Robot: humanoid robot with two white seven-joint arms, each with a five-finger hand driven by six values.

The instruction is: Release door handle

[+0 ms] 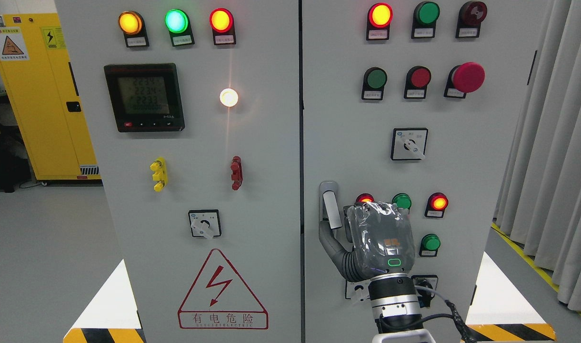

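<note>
Right hand [374, 243] — the only one I have in view — rises from the lower edge against the right cabinet door [462, 157]. Seen from the back, its thumb reaches up-left to the door handle [330, 206]; whether the fingers clasp it I cannot tell. The handle stands upright, long axis vertical, immediately left of the palm beside the centre seam. To let go, I judge the hand must draw rightward and back — clear of the indicator lamps [437, 203] behind it.
</note>
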